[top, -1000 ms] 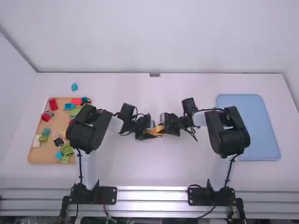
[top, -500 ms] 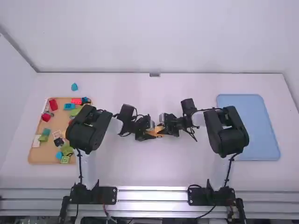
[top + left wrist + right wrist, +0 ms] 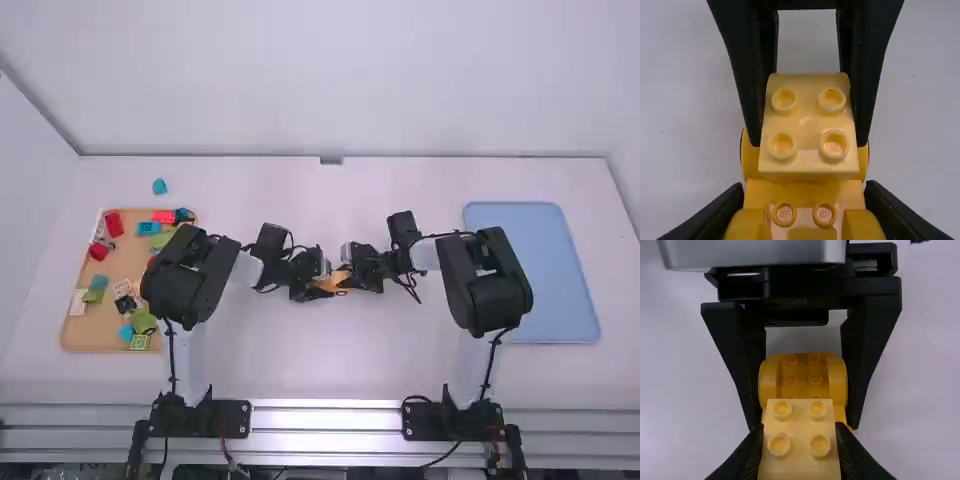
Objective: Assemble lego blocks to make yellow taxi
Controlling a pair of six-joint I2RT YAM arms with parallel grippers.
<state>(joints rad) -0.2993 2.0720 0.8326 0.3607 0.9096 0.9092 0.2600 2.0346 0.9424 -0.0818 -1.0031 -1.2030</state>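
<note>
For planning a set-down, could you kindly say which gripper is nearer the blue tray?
Right: the right gripper is mid-table, left of the blue tray; the left gripper is farther left.

The right arm partly hides the tray [image 3: 90,334]; the right wrist view crops the pale block [image 3: 799,432].

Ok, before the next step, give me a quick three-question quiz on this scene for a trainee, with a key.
1. True or false: the right end effector grips the pale block.
2. Fill in: that block's top shows ____ studs.
3. Which one holds loose blocks?
A) the blue tray
B) the tan tray

Key: 1. True. 2. Four. 3. B.
</note>
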